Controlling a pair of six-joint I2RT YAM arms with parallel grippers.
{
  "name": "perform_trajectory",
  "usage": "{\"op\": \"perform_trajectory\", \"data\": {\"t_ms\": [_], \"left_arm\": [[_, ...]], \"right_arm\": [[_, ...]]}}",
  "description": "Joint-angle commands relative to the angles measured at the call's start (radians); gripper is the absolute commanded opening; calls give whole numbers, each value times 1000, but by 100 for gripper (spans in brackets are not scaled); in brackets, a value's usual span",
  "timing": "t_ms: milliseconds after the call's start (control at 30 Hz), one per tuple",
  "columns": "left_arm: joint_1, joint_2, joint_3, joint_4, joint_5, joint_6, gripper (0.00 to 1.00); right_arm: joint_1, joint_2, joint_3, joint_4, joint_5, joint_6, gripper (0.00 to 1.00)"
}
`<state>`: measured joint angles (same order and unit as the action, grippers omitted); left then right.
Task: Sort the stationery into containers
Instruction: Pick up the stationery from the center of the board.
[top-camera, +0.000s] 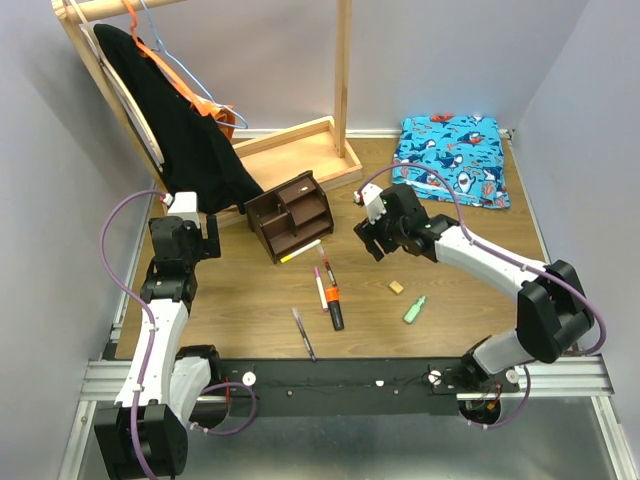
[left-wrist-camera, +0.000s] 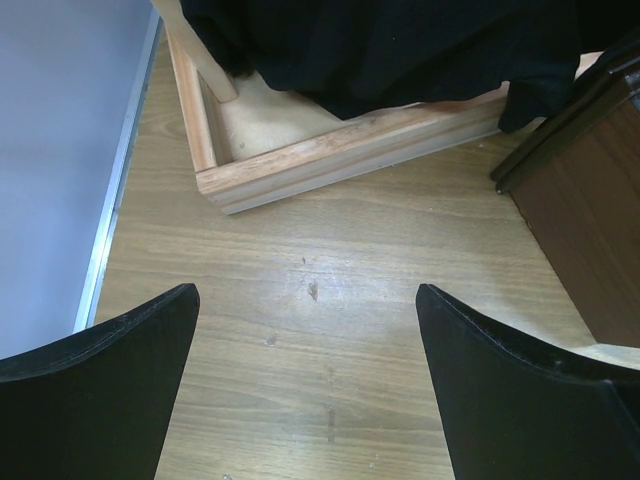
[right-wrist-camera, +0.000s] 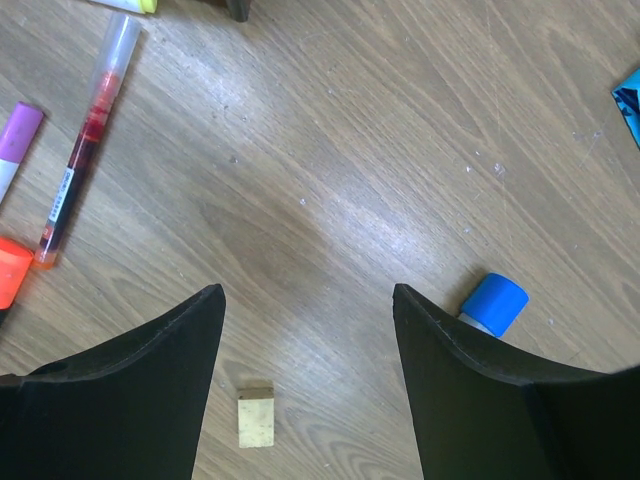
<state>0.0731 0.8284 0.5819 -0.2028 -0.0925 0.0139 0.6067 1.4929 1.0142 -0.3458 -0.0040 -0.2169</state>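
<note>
A: So, grippers?
B: Left gripper wide, empty, beside organiser. Right gripper wide, empty, near eraser and blue-topped tube.
A: Pens?
B: On table, just in front of organiser; highlighter near eraser.

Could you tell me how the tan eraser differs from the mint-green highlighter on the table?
Colour: the eraser is tan, the highlighter mint-green. Shape: the eraser is a small block, the highlighter longer and slim. Place: the eraser lies nearer the organiser than the highlighter does. Both lie loose on the table, outside the organiser.
</note>
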Motion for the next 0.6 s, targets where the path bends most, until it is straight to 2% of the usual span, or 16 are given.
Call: {"op": "perform_trajectory", "data": {"t_ms": [0, 300, 567], "left_arm": [[7, -14, 30, 16, 17, -9, 99], [8, -28, 21, 14, 16, 14, 99], [8, -31, 30, 13, 20, 20, 99]], "right_arm": [[-7, -48, -26, 7, 22, -18, 76], [-10, -72, -25, -7, 10, -9, 77], [-10, -62, -12, -15, -21, 14, 82]]}}
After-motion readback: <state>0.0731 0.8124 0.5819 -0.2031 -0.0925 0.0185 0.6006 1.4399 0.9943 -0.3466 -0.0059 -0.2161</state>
